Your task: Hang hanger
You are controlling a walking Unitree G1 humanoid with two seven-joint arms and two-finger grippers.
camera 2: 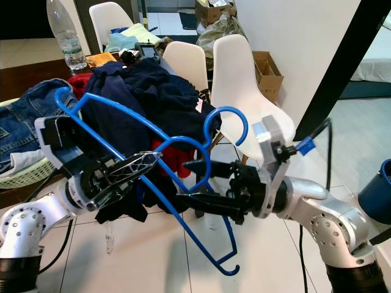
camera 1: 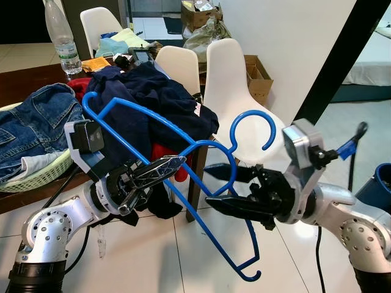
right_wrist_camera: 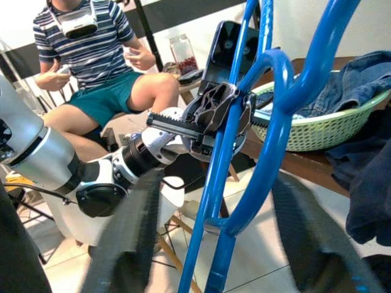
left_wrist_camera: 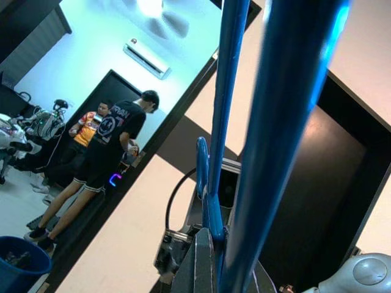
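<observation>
A blue plastic hanger is held tilted in the air in front of me, its hook up and toward my right. My left gripper is shut on one sloping arm of the hanger, seen up close in the left wrist view as a blue bar. My right gripper is open, one finger above and one below the hanger's lower bar near the neck. In the right wrist view the hanger passes between the blurred fingers, with the left gripper beyond.
A wooden table holds a pile of dark clothes, jeans in a green basket and a bottle. White chairs stand behind the hanger. A blue bin is at right. A seated person faces me.
</observation>
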